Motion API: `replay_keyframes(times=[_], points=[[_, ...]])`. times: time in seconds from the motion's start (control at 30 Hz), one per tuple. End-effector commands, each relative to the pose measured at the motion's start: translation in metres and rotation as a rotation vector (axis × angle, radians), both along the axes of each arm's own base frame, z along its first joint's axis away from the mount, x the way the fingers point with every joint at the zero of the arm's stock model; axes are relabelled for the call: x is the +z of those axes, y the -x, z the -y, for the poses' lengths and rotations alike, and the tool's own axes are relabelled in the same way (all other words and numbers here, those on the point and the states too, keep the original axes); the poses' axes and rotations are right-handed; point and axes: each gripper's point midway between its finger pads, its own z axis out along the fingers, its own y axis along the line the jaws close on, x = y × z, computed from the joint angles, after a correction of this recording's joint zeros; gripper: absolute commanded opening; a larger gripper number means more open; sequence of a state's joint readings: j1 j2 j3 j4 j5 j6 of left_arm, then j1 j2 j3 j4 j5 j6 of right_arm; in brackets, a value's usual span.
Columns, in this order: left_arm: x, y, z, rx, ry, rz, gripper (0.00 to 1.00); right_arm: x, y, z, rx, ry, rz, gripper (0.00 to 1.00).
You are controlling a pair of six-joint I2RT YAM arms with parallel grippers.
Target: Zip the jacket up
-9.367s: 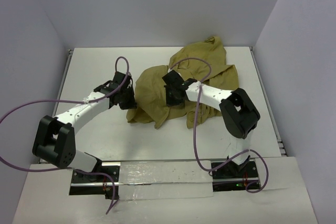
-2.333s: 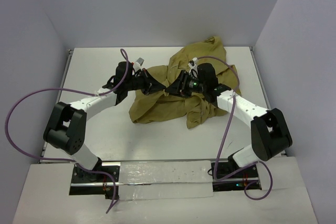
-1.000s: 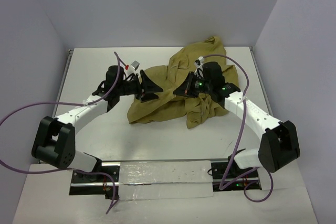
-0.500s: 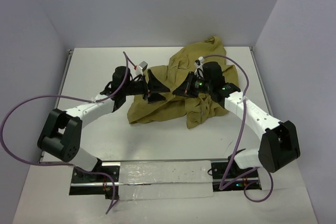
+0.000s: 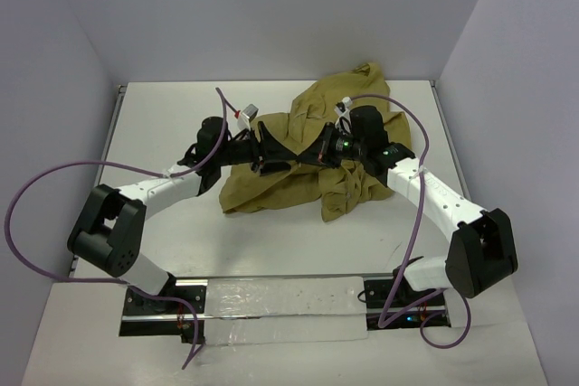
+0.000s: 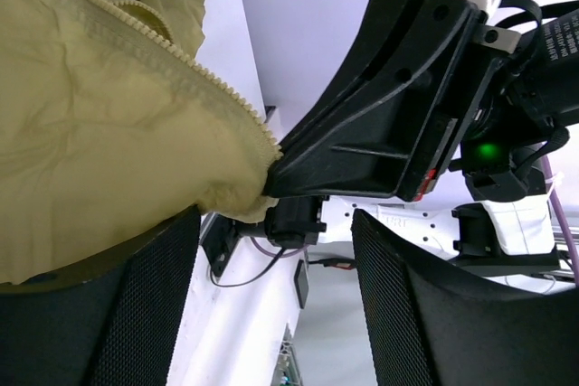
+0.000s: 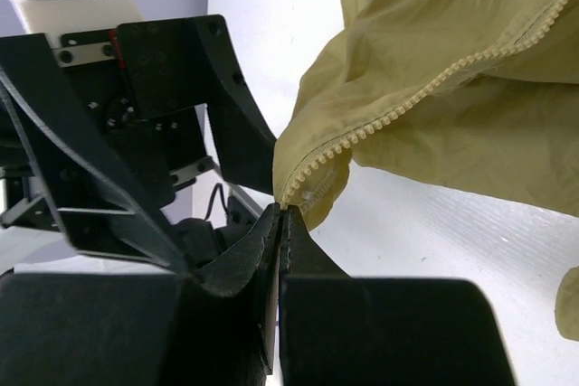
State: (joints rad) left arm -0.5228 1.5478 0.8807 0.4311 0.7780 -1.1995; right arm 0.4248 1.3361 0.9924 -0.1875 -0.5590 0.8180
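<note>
The olive-tan jacket (image 5: 280, 183) lies crumpled on the white table, right of the middle. My right gripper (image 5: 318, 153) is shut on the bottom corner of one zipper edge and holds it off the table. In the right wrist view the jaws (image 7: 282, 209) pinch the cloth just below the cream zipper teeth (image 7: 380, 124). My left gripper (image 5: 271, 153) is open and faces that pinched corner. In the left wrist view its mesh pads (image 6: 136, 314) stand wide apart, with the jacket (image 6: 99, 133) lying over the left pad and nothing gripped between them.
The white table (image 5: 163, 124) is boxed in by pale walls at the back and on both sides. Purple cables (image 5: 36, 196) loop off both arms. A silver rail (image 5: 271, 300) with the arm bases runs along the near edge.
My left gripper has moved right, close up to the right gripper. The right arm holds still with the jacket's corner.
</note>
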Motion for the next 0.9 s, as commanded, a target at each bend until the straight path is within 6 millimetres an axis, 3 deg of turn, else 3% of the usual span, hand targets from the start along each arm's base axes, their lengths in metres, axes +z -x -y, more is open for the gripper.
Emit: replay_keyframes(times=[0.0,0.2,0.5,0.87], points=[[0.011,-0.004,0.002,0.017,0.058,0.079,0.70,0.039,-0.002,-0.003,0.011,-0.075,0.097,0.00],[0.011,-0.007,0.004,0.026,0.057,0.090,0.67,0.039,-0.001,-0.004,0.018,-0.081,0.090,0.00],[0.018,-0.009,0.005,0.028,0.069,0.106,0.51,0.036,-0.002,-0.004,0.015,-0.083,0.081,0.00],[0.021,-0.006,0.004,0.016,0.080,0.115,0.43,0.035,-0.003,-0.005,0.012,-0.089,0.074,0.00]])
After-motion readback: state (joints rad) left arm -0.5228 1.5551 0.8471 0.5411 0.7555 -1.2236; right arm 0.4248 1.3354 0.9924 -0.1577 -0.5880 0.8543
